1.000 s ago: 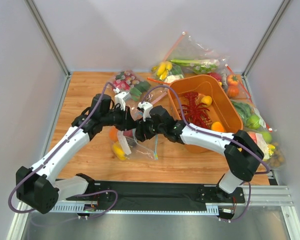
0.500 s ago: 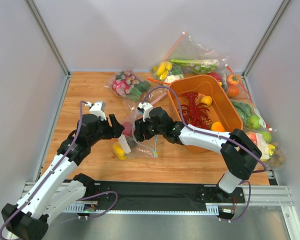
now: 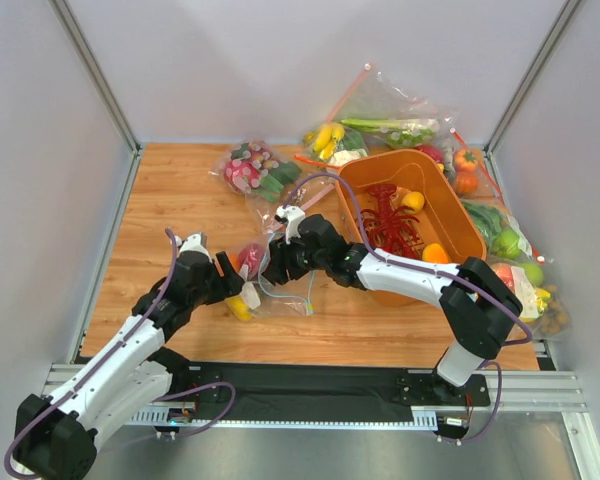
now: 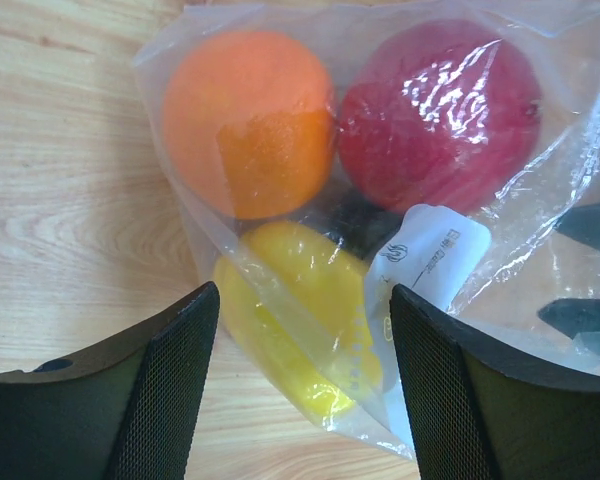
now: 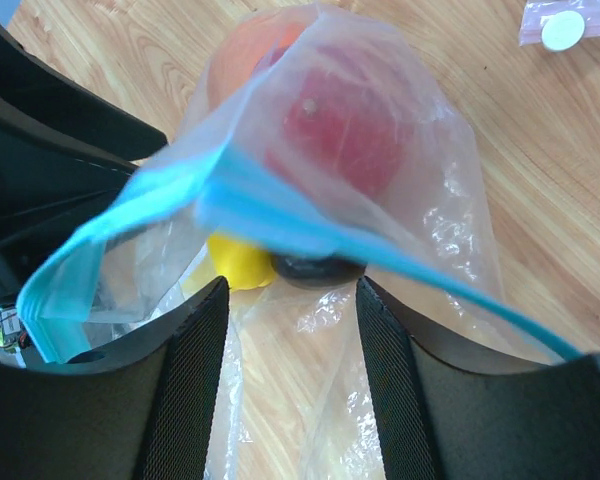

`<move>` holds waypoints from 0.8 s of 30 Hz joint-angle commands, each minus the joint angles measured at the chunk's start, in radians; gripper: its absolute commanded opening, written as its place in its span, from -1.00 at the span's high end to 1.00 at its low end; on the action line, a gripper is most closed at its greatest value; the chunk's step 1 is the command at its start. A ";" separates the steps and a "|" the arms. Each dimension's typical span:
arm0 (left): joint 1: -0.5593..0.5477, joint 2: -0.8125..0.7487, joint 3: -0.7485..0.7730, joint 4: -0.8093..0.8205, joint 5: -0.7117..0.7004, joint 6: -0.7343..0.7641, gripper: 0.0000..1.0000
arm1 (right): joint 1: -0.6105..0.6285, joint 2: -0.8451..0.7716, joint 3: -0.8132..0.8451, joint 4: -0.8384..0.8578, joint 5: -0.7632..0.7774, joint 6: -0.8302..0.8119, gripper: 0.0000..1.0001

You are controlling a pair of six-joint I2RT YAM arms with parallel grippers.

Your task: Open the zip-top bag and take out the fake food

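Observation:
The zip-top bag [image 3: 278, 292] lies on the table between the arms, with its teal strip [image 5: 280, 225] and a white label [image 4: 430, 250]. Inside it are the fake food pieces: an orange one [image 4: 245, 120], a red one [image 4: 435, 110], a yellow one [image 4: 300, 310] and a dark one [image 5: 315, 268]. My left gripper [image 4: 305, 400] is open at the bag's closed end, and the yellow fruit lies beyond its fingertips. At the bag's mouth my right gripper [image 5: 292, 390] has its fingers apart, with the teal strip draped across them and loose plastic between.
An orange bin [image 3: 460, 215] holding a red lobster [image 3: 390, 225] stands right of the bag. Other filled bags lie at the back [image 3: 255, 170], [image 3: 380, 125] and along the right wall [image 3: 500, 240]. Bare wood shows at the left.
My left gripper has opened and pulled back from the bag's far side to its near closed end. The right gripper has kept its place at the mouth.

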 commanded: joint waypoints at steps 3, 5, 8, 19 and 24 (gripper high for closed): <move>0.005 0.002 -0.064 0.122 0.025 -0.070 -0.53 | 0.002 0.027 0.028 0.041 -0.026 0.010 -0.12; 0.005 0.016 -0.074 0.134 0.033 -0.083 -0.53 | 0.003 0.041 0.036 0.038 -0.035 0.013 -0.13; 0.006 0.030 -0.106 0.160 0.052 -0.111 -0.53 | 0.008 0.056 0.036 0.032 -0.031 0.014 -0.13; 0.006 -0.251 -0.119 0.081 0.016 -0.134 -0.99 | 0.013 0.067 0.041 0.003 0.011 0.007 -0.15; 0.006 -0.300 -0.168 -0.010 -0.004 -0.192 -0.99 | 0.014 0.067 0.045 0.004 0.011 0.008 -0.15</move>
